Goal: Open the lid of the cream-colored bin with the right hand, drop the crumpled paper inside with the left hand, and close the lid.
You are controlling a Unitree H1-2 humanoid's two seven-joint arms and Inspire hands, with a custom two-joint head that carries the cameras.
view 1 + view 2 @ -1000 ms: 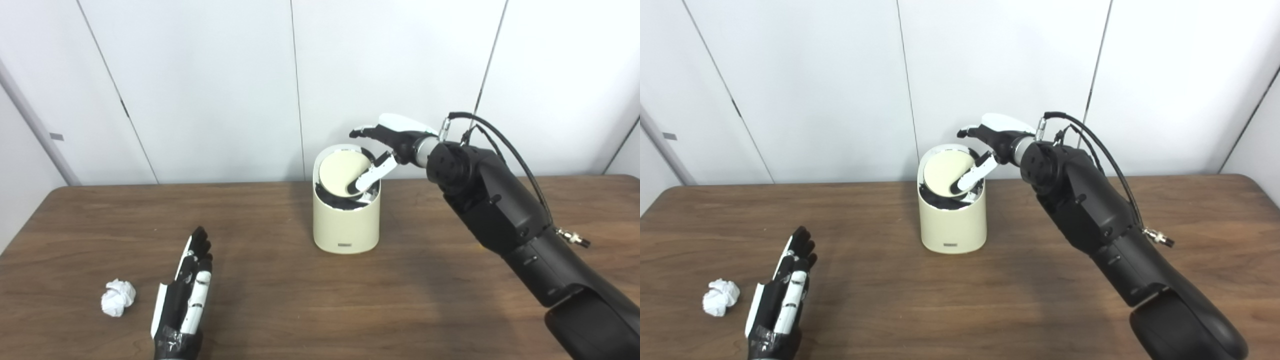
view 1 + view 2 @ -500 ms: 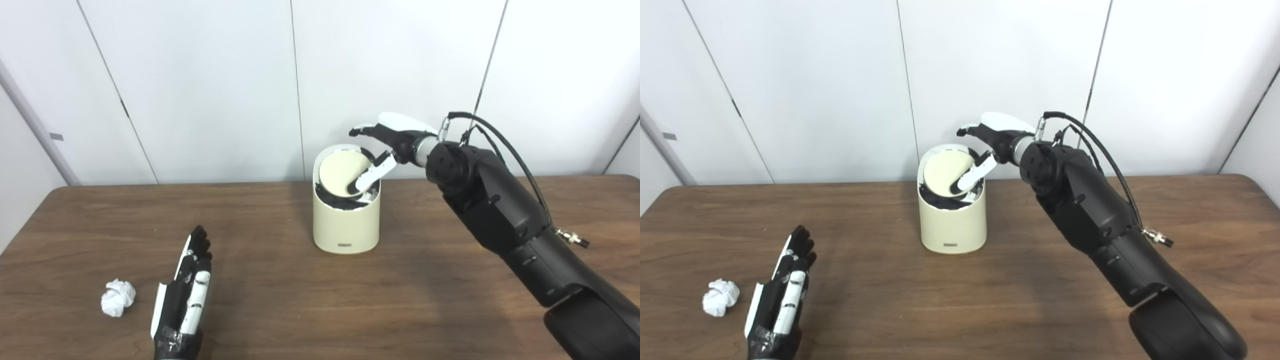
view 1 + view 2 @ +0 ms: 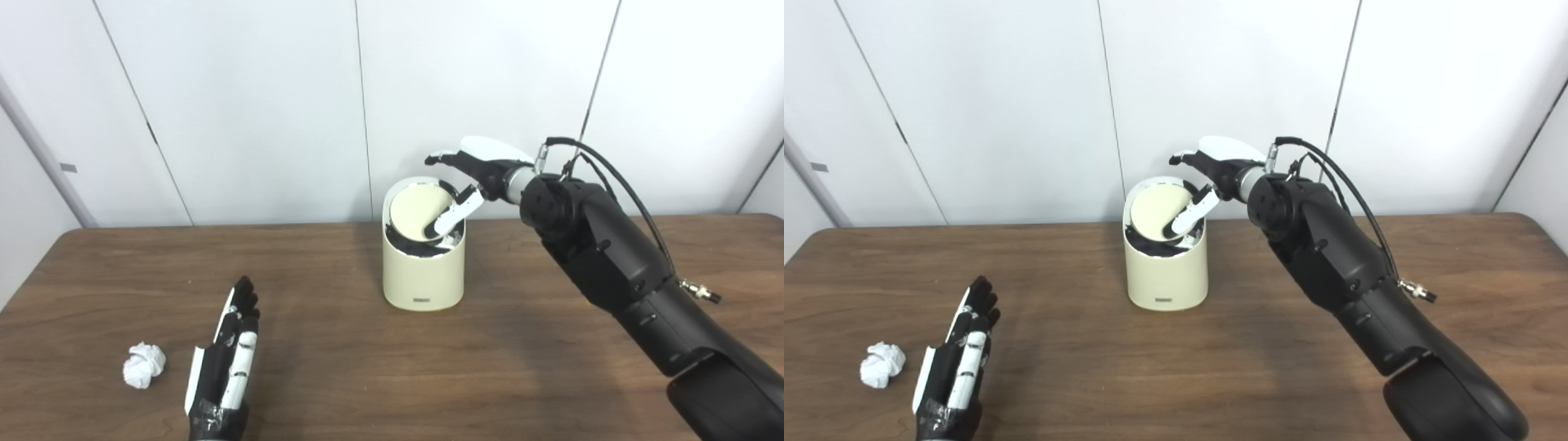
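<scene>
While the lid (image 3: 418, 214) sits tilted, step one is only partly done.
R hand (image 3: 468, 177) is at the bin (image 3: 422, 269) top w/ fingers spread, one fingertip (image 3: 432, 231) pressing on the lid's lower edge, others up in the air above the rim, gripping nothing; dark gap shows below the lid. L hand (image 3: 223, 367) is held above the table (image 3: 343, 367), fingers straight and close together, empty; crumpled paper (image 3: 144, 364) lies just left of them, not touching. Left to do: pick up, drop, close.

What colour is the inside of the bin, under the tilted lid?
Black, seen under the cream lid of the bin; clearest in the left eye view.
</scene>
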